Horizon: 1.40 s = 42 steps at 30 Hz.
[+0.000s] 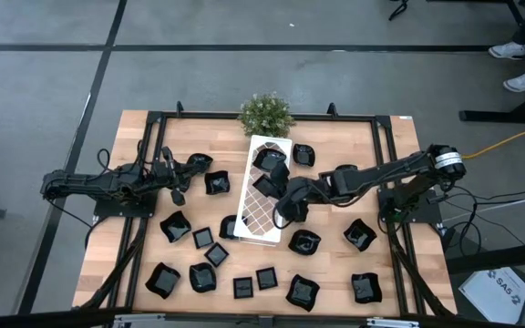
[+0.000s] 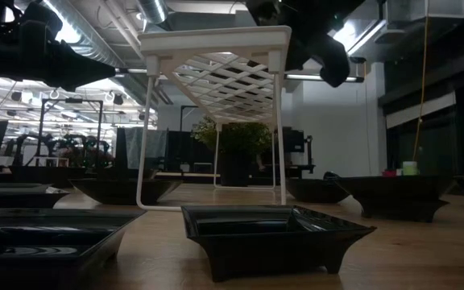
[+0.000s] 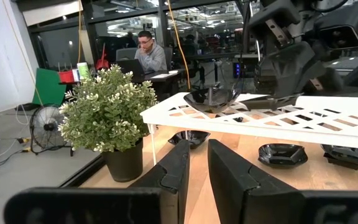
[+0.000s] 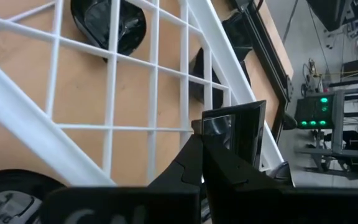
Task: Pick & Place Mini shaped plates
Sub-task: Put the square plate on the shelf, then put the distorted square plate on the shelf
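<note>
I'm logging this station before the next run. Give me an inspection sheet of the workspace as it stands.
Surface: wooden table, black frame around it.
Job's things: white lattice tray on legs at centre; two black plates on it; others scattered on the wood.
Clutter: potted plant at the far edge.
Grippers: right gripper over the tray, shut on a square black plate; left gripper over the table's left, holding nothing.
Cables: orange cable on the floor, right.
Surroundings: seated person beyond the table.

plant (image 3: 107, 112) beside white tray (image 3: 272, 115) | black plate (image 3: 211, 98) on tray (person behind)
</note>
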Motion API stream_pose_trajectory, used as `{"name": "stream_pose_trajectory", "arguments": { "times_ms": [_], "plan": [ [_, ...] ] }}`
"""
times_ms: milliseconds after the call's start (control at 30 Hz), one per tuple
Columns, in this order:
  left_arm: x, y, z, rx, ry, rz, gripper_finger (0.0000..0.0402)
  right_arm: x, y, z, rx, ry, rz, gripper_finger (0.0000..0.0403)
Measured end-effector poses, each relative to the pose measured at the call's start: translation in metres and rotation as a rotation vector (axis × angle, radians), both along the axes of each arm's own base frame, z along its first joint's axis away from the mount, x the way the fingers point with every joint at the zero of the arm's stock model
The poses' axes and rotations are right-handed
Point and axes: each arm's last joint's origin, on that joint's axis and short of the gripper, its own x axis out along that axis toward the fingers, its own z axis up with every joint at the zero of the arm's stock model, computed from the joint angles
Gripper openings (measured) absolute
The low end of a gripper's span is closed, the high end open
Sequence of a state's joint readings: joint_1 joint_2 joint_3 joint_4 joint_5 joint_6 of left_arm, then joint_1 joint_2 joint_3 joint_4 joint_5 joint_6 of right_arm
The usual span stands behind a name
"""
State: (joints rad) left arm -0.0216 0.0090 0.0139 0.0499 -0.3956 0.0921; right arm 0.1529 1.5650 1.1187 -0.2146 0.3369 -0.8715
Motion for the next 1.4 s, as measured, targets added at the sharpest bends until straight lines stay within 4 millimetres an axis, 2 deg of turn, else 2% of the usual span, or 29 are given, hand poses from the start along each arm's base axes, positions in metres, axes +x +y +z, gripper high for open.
{"name": "stream_pose_trajectory", "arguments": {
  "times_ms": [433, 1000, 1400],
  "plan": [
    [0.000, 0.000, 0.000, 0.000, 0.000, 0.000, 0.0056, 0.000, 0.003, 0.000, 0.066, 0.007, 0.046, 0.0010],
    [0.000, 0.000, 0.000, 0.000, 0.000, 0.000, 0.0054, -0.001, 0.002, 0.001, 0.139, -0.014, -0.007, 0.0126],
    [0.000, 0.000, 0.000, 0.000, 0.000, 0.000, 0.0056, -0.022, 0.004, 0.027, 0.314, -0.037, 0.069, 0.0156]
  ]
}}
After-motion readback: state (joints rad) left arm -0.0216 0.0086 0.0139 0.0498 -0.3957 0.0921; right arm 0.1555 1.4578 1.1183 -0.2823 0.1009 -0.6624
